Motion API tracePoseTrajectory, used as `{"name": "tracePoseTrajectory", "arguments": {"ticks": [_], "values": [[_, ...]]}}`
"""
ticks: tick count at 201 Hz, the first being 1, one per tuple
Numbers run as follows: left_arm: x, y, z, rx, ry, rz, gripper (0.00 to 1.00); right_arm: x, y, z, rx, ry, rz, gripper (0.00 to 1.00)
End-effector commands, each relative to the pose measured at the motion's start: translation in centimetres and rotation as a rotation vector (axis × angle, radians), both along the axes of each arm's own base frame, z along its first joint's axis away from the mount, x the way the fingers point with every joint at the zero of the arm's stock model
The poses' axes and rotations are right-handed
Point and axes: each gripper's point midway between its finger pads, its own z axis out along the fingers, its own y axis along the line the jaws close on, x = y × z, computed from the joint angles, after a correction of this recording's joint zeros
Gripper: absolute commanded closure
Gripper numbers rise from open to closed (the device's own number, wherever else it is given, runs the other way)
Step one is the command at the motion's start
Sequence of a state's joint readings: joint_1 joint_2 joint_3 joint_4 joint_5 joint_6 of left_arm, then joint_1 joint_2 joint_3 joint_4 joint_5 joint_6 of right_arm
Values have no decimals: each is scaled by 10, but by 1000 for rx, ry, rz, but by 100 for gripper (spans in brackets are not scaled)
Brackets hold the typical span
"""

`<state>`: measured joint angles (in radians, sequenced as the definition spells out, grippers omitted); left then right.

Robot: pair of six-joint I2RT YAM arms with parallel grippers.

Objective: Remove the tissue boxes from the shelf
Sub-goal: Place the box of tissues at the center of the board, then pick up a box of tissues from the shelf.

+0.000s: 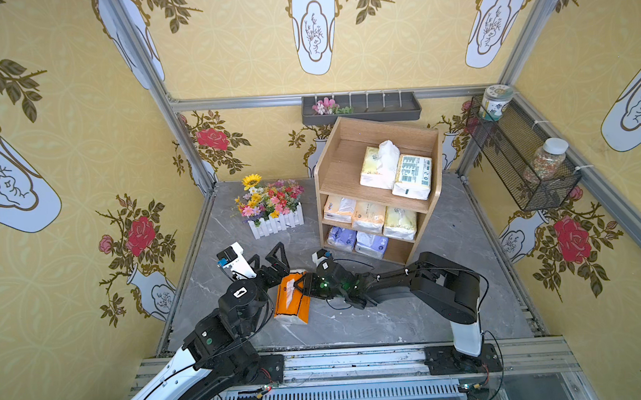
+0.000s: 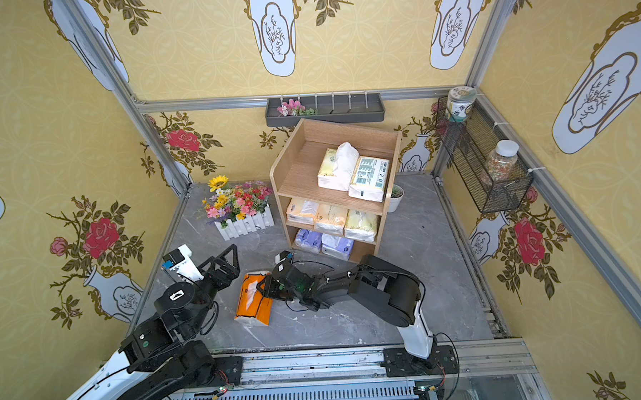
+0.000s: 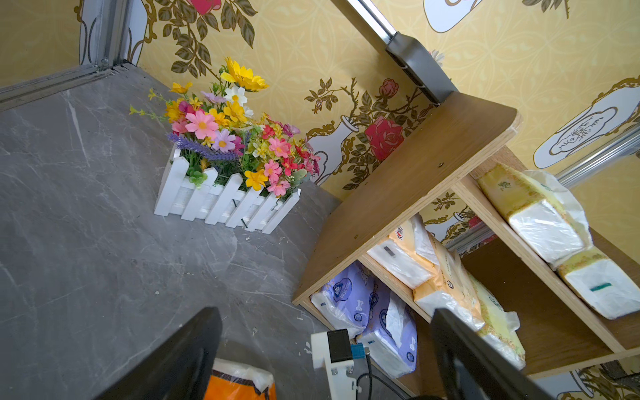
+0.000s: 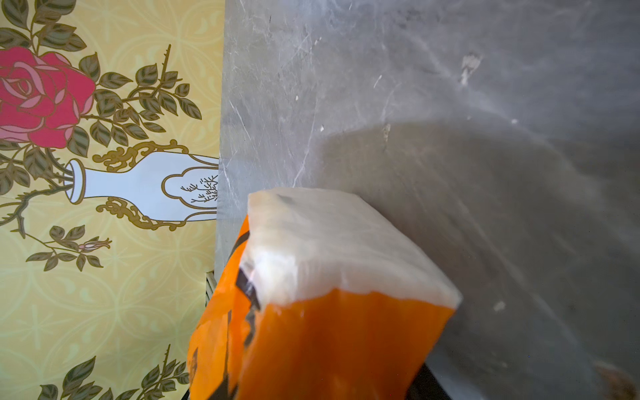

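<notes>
Orange tissue pack (image 1: 291, 304) set down on the tabletop (image 1: 372, 317), seven packs (image 1: 379, 166) left on the shelf (image 1: 338, 166)

The right gripper (image 1: 301, 284) is tucked against its edge, gripped or not can't be told; the left gripper (image 1: 267, 258), just beside, is spread wide and empty. Jaws should be opened fully before being backed off so the wrap isn't dragged.

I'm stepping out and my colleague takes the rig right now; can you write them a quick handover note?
Left end effector: open, empty, near the orange pack.
Right end effector: at that pack's edge; grip unclear.
Done: orange pack lies on the table, off the shelf.
Left to do: seven packs on the shelf: top-tier pair, middle-tier three, lavender pair at the bottom.
</notes>
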<state>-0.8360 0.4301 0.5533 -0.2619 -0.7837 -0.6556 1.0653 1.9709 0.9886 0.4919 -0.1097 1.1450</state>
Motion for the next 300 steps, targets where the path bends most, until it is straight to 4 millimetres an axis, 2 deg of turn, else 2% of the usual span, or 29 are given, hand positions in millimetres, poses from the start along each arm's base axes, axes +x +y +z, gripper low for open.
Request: {"name": "tracePoseTrajectory", "arguments": {"ticks": [1, 16, 49, 92, 101, 133, 142, 183, 215, 246, 300], "values": [[1, -2, -1, -6, 2, -8, 0, 2, -12, -13, -87, -18, -3, 42], [1, -3, -2, -4, 4, -8, 0, 3, -20, -16, -137, -31, -8, 29], [4, -6, 2, 1, -6, -15, 0, 3, -42, -10, -232, -83, -20, 15], [7, -14, 11, 21, -15, -40, 0, 5, -83, 22, -365, -196, -45, 0], [7, -16, 12, 24, -18, -45, 0, 5, -93, 30, -392, -221, -52, 3], [10, -24, 22, 19, -43, -73, 0, -1, -121, 68, -432, -311, -43, 3], [11, -28, 25, 18, -52, -86, 0, -5, -124, 79, -423, -340, -26, 3], [18, -48, 41, 27, -104, -150, 0, -28, -135, 154, -313, -441, 36, 1], [23, -62, 52, 25, -143, -187, 0, -39, -147, 197, -242, -526, 52, 3], [28, -75, 66, 29, -176, -224, 0, -45, -154, 222, -235, -601, 91, 3], [34, -97, 90, 54, -228, -286, 0, -55, -174, 238, -227, -673, 111, 4]]}}
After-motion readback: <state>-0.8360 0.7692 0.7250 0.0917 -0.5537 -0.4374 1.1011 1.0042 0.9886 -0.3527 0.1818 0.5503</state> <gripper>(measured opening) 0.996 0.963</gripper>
